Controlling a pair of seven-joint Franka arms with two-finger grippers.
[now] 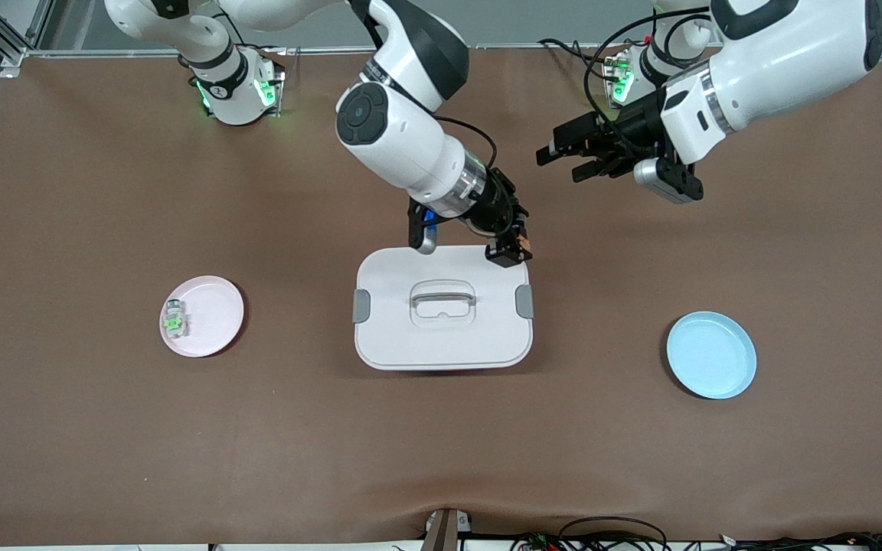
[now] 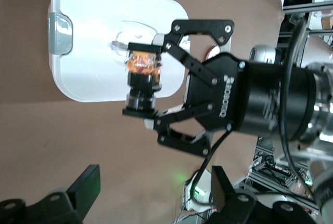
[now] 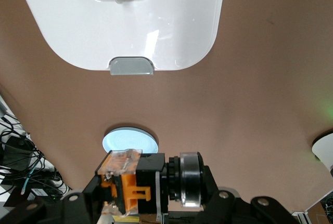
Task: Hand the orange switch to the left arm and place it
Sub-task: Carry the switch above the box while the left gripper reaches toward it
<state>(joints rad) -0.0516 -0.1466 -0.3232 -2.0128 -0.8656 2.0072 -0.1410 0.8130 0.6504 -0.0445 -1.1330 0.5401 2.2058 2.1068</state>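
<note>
Nearest the front camera on the brown tabletop (image 1: 66, 428) sit the blue plate (image 1: 711, 354), toward my left arm's end, and the pink plate (image 1: 204, 316), toward my right arm's end, carrying a pale part with a green centre (image 1: 174, 319). Between them stands the white box (image 1: 442, 317). Over its farther edge, my right gripper (image 1: 514, 249) has its fingers clenched on the orange switch (image 2: 142, 67). My left gripper (image 1: 567, 157) hangs above bare tabletop, fingers spread wide, grasping nothing.

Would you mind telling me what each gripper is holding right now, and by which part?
The right gripper, over the box, clamps the orange switch by its two ends. The left gripper holds nothing; its fingers stand open.
</note>
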